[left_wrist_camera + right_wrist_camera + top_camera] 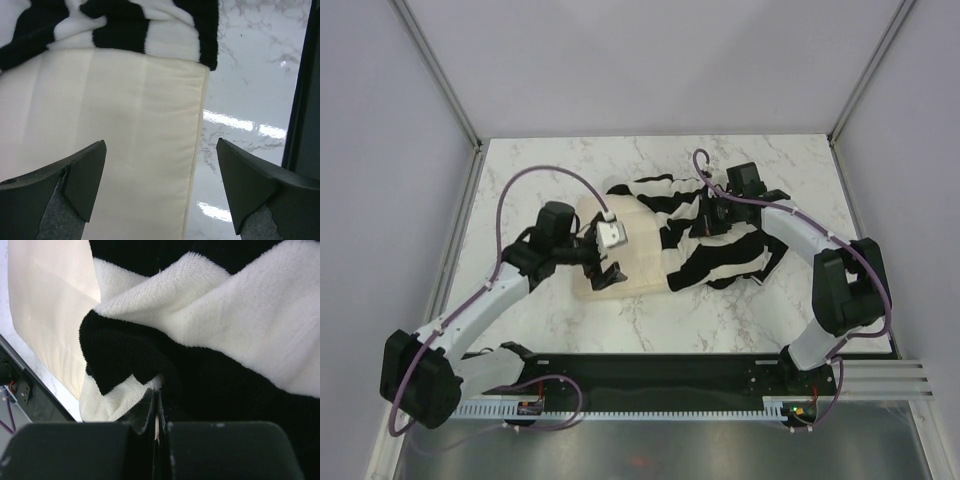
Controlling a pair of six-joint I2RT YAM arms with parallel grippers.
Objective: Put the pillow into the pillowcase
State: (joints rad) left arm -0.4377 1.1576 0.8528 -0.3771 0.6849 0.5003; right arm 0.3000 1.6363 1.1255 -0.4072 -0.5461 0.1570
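The cream pillow (pixel 630 262) lies flat at the table's middle, its right part covered by the black and white striped pillowcase (pixel 720 250). My left gripper (pixel 608 262) is open and hovers over the pillow's near left corner; in the left wrist view its fingers (pixel 80 175) straddle the pillow (pixel 125 130) edge, with the pillowcase (pixel 125 25) hem beyond. My right gripper (pixel 715 215) is shut on the pillowcase's fabric (pixel 200 315) on top, pinching a fold (pixel 156 405). The pillow (pixel 50 300) shows at the left there.
The marble table (pixel 720 320) runs to a black rail (pixel 660 375) at the near edge. Grey walls and metal posts (pixel 440 70) bound the back and sides. Purple cables (pixel 550 175) loop above both arms.
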